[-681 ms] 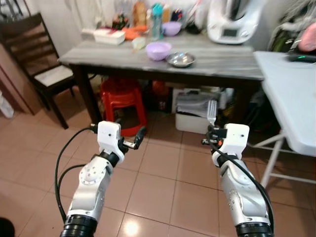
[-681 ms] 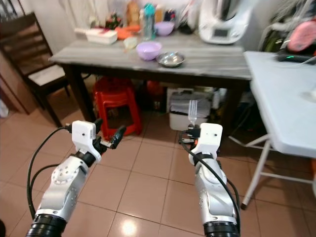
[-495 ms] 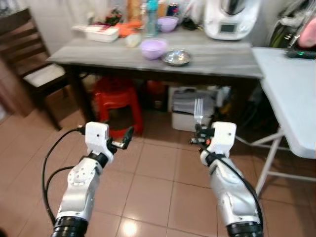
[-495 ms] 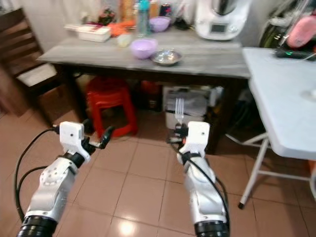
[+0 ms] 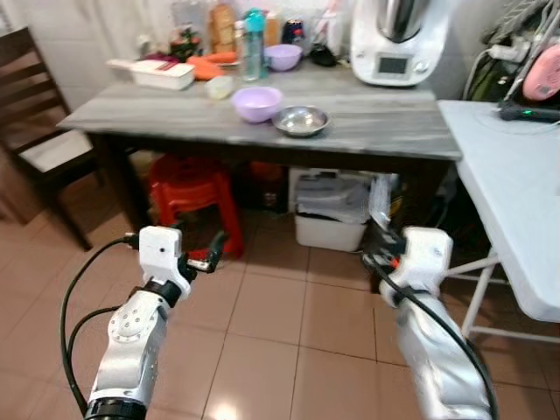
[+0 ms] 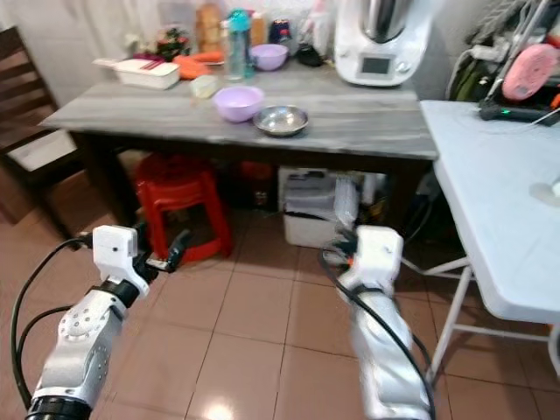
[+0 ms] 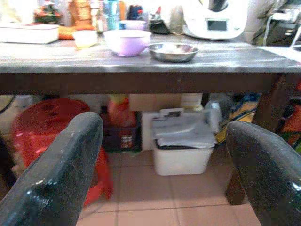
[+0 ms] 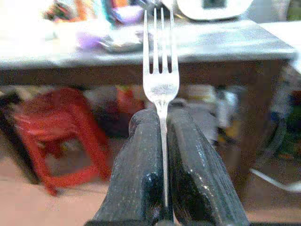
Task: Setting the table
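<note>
My right gripper [image 8: 160, 117] is shut on the handle of a silver fork [image 8: 161, 56], whose tines stand upright and point towards the table. In the left eye view the right wrist [image 5: 418, 254] is blurred, low in front of the table. My left gripper [image 5: 208, 255] is open with nothing in it, its two black fingers [image 7: 56, 174] wide apart. Ahead stands the dark table with a grey top [image 5: 376, 122]. On it sit a purple bowl [image 5: 257, 102] and a steel bowl [image 5: 300, 120], side by side near the middle.
A white folding table [image 5: 516, 201] stands close on the right. A red stool [image 5: 188, 188] and a white bin [image 5: 332, 223] sit under the dark table, and a dark chair [image 5: 35, 131] stands at the left. Bottles, containers and a white appliance [image 5: 398, 39] line the table's back.
The camera has shifted, so the table sits more to the left in view. My right arm has swung a little right and is blurred, with the fork held as before.
</note>
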{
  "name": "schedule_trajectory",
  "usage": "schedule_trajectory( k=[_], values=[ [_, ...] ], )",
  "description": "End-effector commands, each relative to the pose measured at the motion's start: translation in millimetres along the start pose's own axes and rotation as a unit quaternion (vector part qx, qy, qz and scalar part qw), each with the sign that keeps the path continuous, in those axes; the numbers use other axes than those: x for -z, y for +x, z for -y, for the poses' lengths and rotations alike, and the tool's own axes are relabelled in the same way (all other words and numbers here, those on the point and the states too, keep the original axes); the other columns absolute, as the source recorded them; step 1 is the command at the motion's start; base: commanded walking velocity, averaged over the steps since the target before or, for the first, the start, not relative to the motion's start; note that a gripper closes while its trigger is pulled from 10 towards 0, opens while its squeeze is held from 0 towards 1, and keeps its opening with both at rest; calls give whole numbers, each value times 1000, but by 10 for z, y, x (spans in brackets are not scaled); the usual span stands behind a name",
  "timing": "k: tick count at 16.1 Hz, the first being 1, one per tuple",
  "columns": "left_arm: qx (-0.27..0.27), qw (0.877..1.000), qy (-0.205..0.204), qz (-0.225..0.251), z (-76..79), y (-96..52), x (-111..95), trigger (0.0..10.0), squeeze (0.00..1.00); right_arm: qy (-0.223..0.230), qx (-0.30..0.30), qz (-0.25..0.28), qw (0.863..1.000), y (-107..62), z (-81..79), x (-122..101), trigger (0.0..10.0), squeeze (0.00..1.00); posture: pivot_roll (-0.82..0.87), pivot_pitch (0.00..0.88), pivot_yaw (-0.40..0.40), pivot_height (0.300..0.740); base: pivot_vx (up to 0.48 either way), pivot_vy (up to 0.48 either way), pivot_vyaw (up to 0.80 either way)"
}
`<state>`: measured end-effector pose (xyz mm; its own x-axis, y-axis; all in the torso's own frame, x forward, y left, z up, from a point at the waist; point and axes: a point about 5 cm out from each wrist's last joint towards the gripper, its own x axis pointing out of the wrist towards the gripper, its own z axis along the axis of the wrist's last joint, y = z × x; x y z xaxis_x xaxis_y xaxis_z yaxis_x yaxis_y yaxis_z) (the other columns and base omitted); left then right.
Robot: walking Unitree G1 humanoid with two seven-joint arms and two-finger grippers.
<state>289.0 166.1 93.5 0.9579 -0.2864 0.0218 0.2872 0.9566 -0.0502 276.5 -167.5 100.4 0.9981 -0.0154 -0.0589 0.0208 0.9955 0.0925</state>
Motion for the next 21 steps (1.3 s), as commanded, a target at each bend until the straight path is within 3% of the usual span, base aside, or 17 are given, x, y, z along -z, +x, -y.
schedule_trajectory(
  k=[1,7,10,21],
  values=[
    [12,1000,3,3,75,27,-18,10000,0,-4,10,9,1000,-2,67,-40,10000,0,7,0,16,740,398,0,0],
    [30,999,-7,15,190,130,-109,10000,0,-8,-2,15,1000,25,-21,-73,10000,0,0,0,24,740,401,0,90],
    [29,999,-9,16,200,122,-109,10000,0,-5,-2,15,1000,40,-25,-67,10000,0,5,0,22,740,417,0,477],
    [37,999,-21,12,272,127,-121,10000,0,4,-4,9,1000,77,-73,-45,10000,0,5,0,22,740,422,0,-61]
  ],
)
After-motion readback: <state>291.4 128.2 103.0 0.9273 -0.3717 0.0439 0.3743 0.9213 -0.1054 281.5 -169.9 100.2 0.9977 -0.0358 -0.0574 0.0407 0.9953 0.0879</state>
